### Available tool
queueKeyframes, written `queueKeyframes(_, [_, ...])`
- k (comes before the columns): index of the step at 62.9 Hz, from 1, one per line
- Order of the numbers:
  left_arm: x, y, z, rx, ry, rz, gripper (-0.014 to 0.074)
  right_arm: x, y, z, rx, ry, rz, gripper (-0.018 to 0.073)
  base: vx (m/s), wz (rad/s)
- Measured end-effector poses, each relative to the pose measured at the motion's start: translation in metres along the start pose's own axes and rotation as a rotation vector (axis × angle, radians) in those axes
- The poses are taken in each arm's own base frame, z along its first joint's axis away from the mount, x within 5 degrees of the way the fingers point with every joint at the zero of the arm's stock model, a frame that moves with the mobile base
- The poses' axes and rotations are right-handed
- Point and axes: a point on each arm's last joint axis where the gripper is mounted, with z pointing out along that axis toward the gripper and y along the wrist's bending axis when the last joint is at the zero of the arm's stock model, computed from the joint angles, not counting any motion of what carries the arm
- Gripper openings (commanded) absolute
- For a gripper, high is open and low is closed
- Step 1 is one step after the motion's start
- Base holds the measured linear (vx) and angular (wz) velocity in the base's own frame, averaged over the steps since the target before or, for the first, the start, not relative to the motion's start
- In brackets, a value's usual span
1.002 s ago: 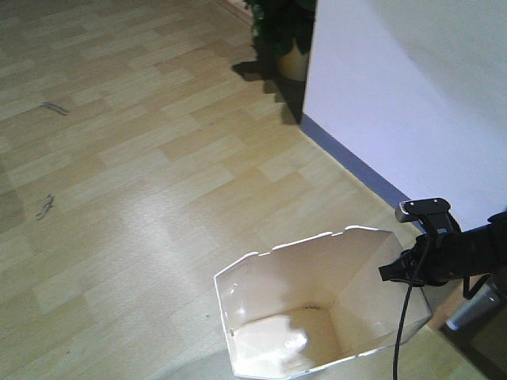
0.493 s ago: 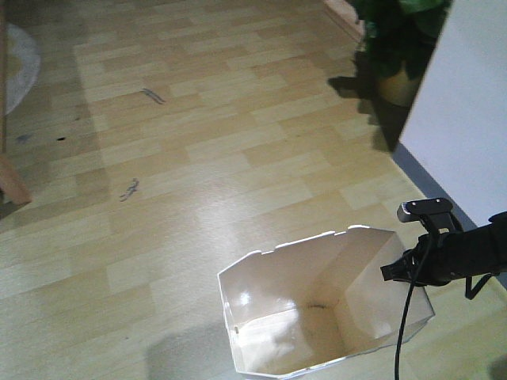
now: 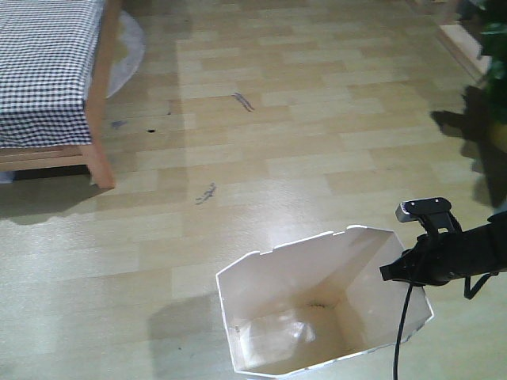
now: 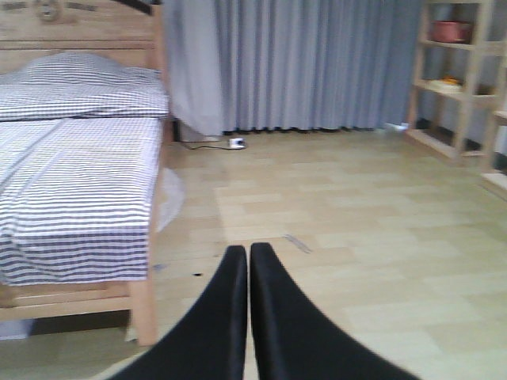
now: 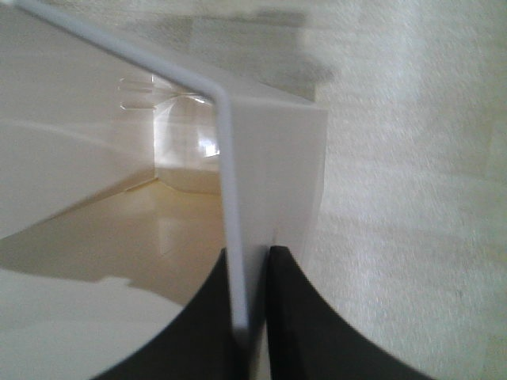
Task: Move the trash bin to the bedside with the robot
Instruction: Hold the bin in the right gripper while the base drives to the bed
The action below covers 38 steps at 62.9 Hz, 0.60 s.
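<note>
The white, thin-walled plastic trash bin with the angular rim [image 3: 277, 297] is at the bottom centre of the front view. It is well apart from the light wooden bed with black-and-white checked bedding [image 3: 47, 71] in the upper left. The right gripper [image 3: 394, 273] is clenched on 1 edge of the rim. In the right wrist view the thin wall [image 5: 231, 182] is pinched between the 2 black fingers [image 5: 301, 317]. The left gripper [image 4: 243, 252] has its fingers pressed together on nothing and points level toward the curtain. Whether the bin's base touches the floor cannot be told.

The main risk is that single pinch on a flexible wall. If the base drags or catches on the floor planks, the wall may bend or slide out of the fingers. The bin may also swing round the grip and tip. The trailing black cable [image 3: 402, 332] crosses the bin's right side and could snag on the rim.

Only flat dark scuff marks [image 3: 206, 194] lie on the floor between the bin and the bed. The bed's wooden corner leg [image 3: 101, 158] is the likeliest thing to be bumped on arrival, with a pale round rug [image 3: 131, 47] just beyond it. The dark potted plant [image 3: 495, 55] at the right edge lies off that path.
</note>
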Motion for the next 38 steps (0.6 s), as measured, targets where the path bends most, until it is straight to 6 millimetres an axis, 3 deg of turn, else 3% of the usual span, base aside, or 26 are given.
queueKeyframes(19, [0.0, 0.0, 0.0, 0.0, 0.0, 0.0, -0.0006, -0.0002, 0.0019, 0.0, -0.021, -0.003, 0.0, -0.0006, 0.29, 0.32])
queueKeyframes(38, [0.0, 0.0, 0.0, 0.0, 0.0, 0.0, -0.0006, -0.0002, 0.0014, 0.0, -0.015, -0.002, 0.0, -0.0006, 0.36, 0.0])
